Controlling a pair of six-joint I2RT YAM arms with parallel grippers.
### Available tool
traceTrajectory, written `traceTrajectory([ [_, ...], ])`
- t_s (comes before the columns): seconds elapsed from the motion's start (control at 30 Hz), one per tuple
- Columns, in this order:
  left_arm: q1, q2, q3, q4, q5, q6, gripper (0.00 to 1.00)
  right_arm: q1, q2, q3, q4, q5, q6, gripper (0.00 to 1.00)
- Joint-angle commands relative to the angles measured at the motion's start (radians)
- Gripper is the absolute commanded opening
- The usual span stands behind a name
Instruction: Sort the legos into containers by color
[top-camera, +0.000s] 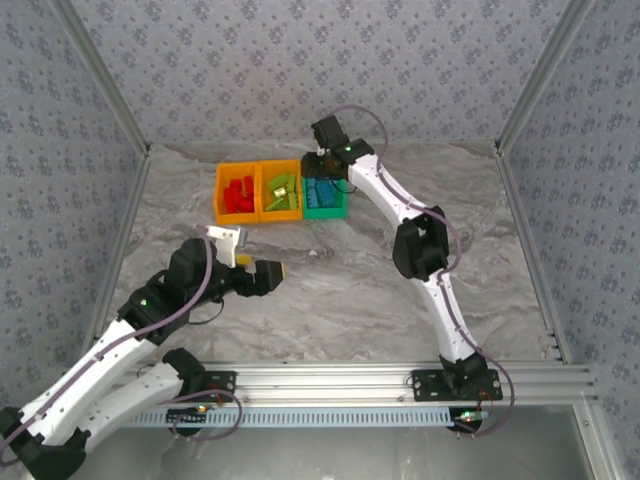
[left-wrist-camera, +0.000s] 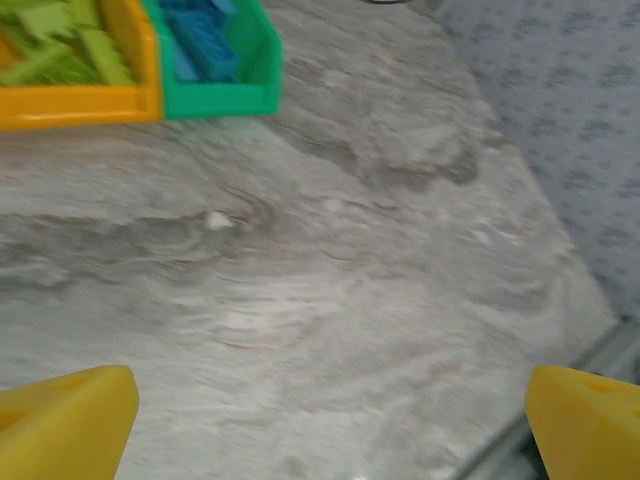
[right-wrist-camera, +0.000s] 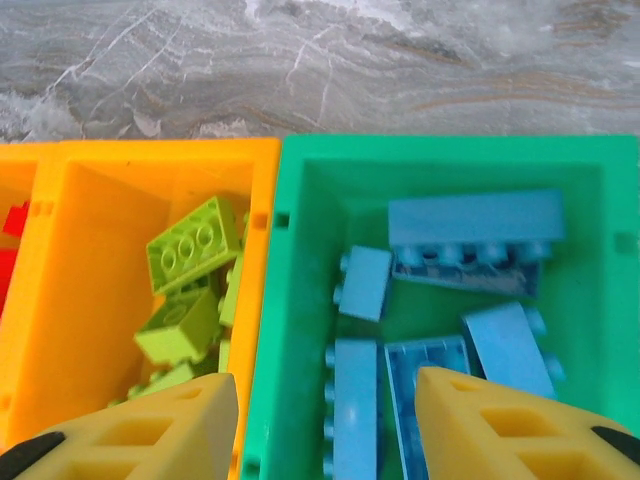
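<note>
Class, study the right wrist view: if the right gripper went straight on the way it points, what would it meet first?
Probably the green bin: the open right gripper straddles its wall, one finger over lime bricks, the other over blue bricks. Depth is unclear.

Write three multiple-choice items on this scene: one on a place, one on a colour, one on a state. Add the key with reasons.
1. In the top view, where in the row does the green bin stand?
A. left end
B. middle
C. right end

2. The bricks in the green bin are:
A. red
B. light blue
C. lime green

3. The left end effector is:
A. open and empty
B. shut on a brick
C. shut on a bin's rim

Key:
1 C, since two orange bins stand to its left.
2 B, since the right wrist view shows them light blue.
3 A, since its fingers stand wide apart over bare table.
</note>
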Motion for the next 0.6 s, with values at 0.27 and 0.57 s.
traceTrajectory([
  [0.27, 0.180, -0.014, -0.247, 0.373, -0.607, 0.400, 0.99, -0.014, -0.972, -0.925, 0.167, 0.278, -0.153, 0.80],
  [0.57, 0.361, 0.146, -0.427, 0.748, -0.597, 0.466, 0.99, -0.200, -1.297, -1.724, 0.774, 0.579, -0.347, 0.96],
])
